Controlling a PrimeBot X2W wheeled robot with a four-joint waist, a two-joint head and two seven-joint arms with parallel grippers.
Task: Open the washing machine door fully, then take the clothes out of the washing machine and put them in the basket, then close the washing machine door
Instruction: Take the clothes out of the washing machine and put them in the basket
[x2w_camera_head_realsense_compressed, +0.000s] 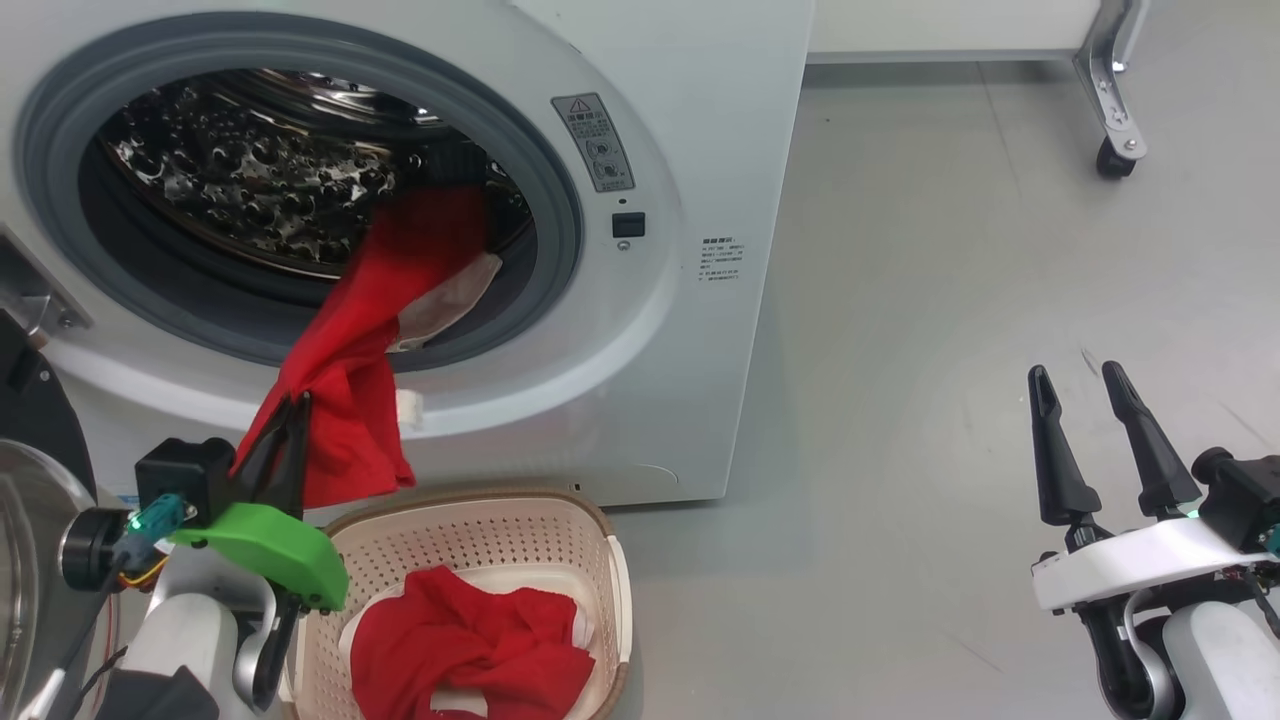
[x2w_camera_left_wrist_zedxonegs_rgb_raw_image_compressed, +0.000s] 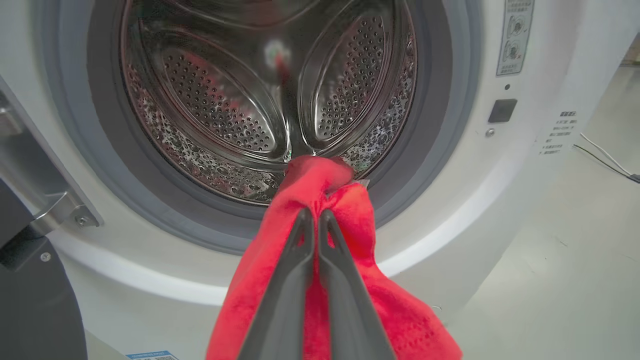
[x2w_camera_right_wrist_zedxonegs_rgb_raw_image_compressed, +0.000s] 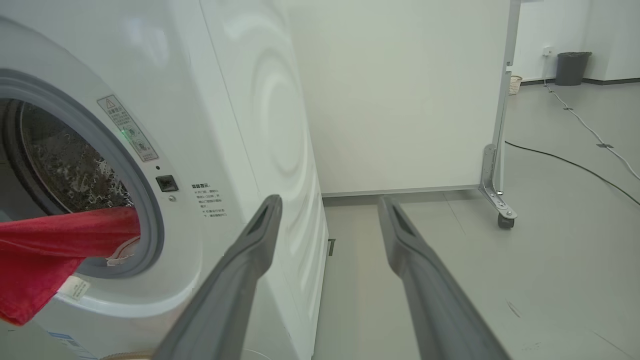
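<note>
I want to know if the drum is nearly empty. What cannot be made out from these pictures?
- Drum bottom front: in the head view the hanging red garment covers it; in the left wrist view the garment and left gripper do.
- Washing machine door: cut off by the head view's left edge.
- Basket floor: head view, hidden under red clothes; near end cut by the bottom edge.
- Warning label text: too small.

red clothes (x2w_camera_head_realsense_compressed: 370, 330); white washing machine (x2w_camera_head_realsense_compressed: 690, 120), grey ring; cream perforated basket (x2w_camera_head_realsense_compressed: 520, 540), brown rim.
</note>
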